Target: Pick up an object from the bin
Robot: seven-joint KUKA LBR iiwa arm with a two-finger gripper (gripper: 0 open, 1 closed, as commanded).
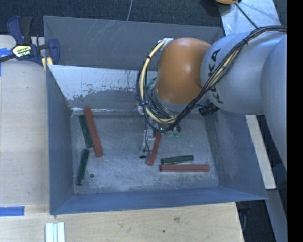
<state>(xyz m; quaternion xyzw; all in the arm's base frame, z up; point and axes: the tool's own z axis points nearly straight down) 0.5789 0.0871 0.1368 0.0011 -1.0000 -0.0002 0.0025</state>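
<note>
At bin (59,150) ctr, slim red-brown stick (152,154) below smooth orange dome (179,69).

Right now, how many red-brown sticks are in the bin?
3 red-brown sticks: left one beside a dark green stick; middle one at the gripper; lower-right one. The arm may hide more.

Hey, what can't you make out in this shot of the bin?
- Gripper: mostly hidden under the orange cover and cables, camera view.
- Reddish stick below it: upper end covered by the gripper; whether it's gripped is unclear.
- Bin floor at right back: behind the arm.
</note>
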